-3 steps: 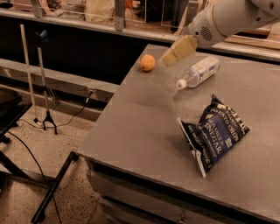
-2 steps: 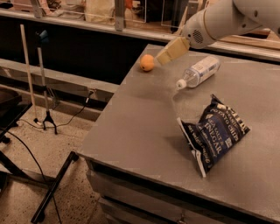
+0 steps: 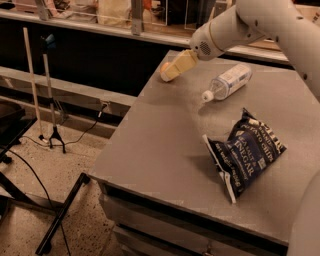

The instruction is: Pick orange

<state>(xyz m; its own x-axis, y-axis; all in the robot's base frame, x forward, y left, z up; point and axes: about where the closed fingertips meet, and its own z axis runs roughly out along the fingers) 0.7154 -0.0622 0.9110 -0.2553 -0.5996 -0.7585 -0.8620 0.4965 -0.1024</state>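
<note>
The orange sits near the far left edge of the grey table. Only a small sliver of it shows, because my gripper is right over it and covers most of it. The gripper is tan and points down and to the left from the white arm, which reaches in from the upper right.
A clear plastic bottle with a white cap lies on its side right of the gripper. A dark blue chip bag lies on the table's right side. A stand with cables is on the floor at left. A glass-fronted counter runs behind.
The gripper has moved left and down from beside the orange to over it, so the orange is now mostly hidden. The bottle and the bag have not moved.
</note>
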